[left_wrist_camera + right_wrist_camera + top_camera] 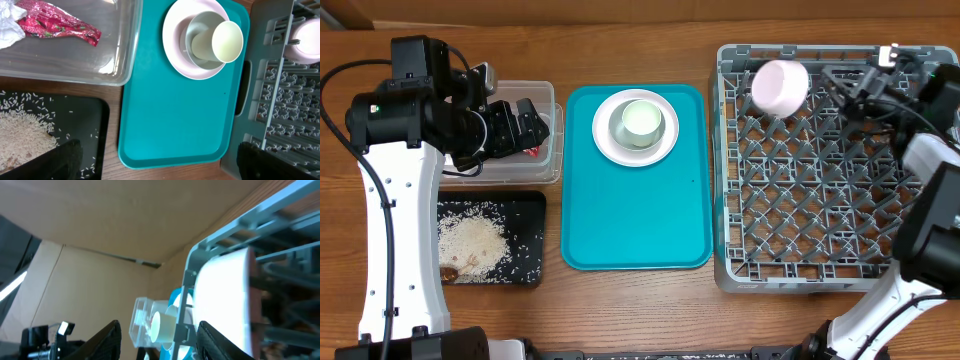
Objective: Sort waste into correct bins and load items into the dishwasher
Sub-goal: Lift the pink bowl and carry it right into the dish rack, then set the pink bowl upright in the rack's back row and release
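The overhead view alone takes in the whole wooden counter [640, 310]: the left arm [395, 200] reaches over the clear plastic tub [510, 170], and the right arm [935, 200] bends over the far side of the grey dish rack [820, 200]. Only the left wrist view looks into the tub; a crumpled shiny red wrapper [60, 27] lies there just beside a crumpled white napkin [9, 27] on the smooth see-through floor; overhead, the arm covers most of both.

The shallow black tray [525, 210] holds a heap of loose white grains [470, 240] with stray ones scattered round it, and a brown scrap [450, 270] at its near left corner. On the flat, glossy teal tray [640, 220] stands the round pale plate [175, 47]; a small round bowl [197, 25] sits on it; the left wrist view shows the cylindrical cup [227, 41] tilted inside that bowl, which overhead reads only as nested circles.

A second pale pink bowl [780, 85] lies on its side among the upright pegs at the rack's far left corner; the right wrist view shows it close up as a smooth white curve against the rack's frame.

The left jaws stand wide open and empty, dark fingers [60, 160] at the picture's lower corners. The right jaws are parted with nothing between them; one finger [215, 340] is just beside the pink bowl; whether it touches cannot be told.
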Controlling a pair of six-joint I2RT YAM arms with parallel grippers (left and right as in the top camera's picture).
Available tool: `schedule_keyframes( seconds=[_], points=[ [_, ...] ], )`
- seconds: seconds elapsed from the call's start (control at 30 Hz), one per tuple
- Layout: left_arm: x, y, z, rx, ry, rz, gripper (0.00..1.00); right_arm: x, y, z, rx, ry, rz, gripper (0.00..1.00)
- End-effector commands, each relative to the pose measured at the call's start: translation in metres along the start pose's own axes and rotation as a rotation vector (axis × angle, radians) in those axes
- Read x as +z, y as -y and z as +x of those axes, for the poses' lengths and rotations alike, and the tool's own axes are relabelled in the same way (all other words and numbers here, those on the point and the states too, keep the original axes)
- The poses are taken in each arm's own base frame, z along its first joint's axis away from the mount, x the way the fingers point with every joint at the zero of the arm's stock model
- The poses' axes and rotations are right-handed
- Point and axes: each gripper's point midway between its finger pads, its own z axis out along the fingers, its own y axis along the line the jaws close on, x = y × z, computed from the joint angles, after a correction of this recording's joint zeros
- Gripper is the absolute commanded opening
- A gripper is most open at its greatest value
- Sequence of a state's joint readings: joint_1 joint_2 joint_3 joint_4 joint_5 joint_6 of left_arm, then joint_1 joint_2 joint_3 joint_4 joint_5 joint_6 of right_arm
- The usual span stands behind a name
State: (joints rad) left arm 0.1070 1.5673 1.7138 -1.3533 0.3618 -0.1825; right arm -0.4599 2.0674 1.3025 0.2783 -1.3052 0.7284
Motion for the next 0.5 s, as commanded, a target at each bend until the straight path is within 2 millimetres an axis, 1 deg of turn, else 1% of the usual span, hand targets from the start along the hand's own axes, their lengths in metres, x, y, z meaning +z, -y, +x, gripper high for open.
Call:
schedule_keyframes(
  seconds=[0.0, 0.07, 0.2, 0.3, 0.37, 0.43, 0.47],
  points=[
    [0.001, -0.002, -0.003, 0.016, 0.004, -0.007, 1.0, -0.016, -0.007, -0.012, -0.015, 0.038, 0.005, 0.5],
    [0.001, -0.002, -0.003, 0.016, 0.004, -0.007, 1.0, -0.023, -0.013, -0.018, -0.023, 0.061, 0.013, 0.5],
    [0.001, -0.002, -0.003, 0.016, 0.005, -0.007, 1.0, -0.028, -0.032, -0.027, -0.067, 0.097, 0.029, 0.47],
    [0.001, -0.002, -0.003, 0.016, 0.004, -0.008, 1.0, -0.023, -0.051, -0.028, -0.096, 0.113, 0.046, 0.46],
    [0.001, -0.002, -0.003, 0.016, 0.004, -0.008, 1.0, -0.017, -0.061, -0.026, -0.134, 0.122, 0.076, 0.44],
    [0.001, -0.002, -0.003, 0.016, 0.004, -0.008, 1.0, -0.009, -0.065, -0.022, -0.167, 0.137, 0.145, 0.44],
    [0.001, -0.002, -0.003, 0.016, 0.004, -0.007, 1.0, -0.004, -0.064, -0.018, -0.183, 0.145, 0.198, 0.43]
  ],
)
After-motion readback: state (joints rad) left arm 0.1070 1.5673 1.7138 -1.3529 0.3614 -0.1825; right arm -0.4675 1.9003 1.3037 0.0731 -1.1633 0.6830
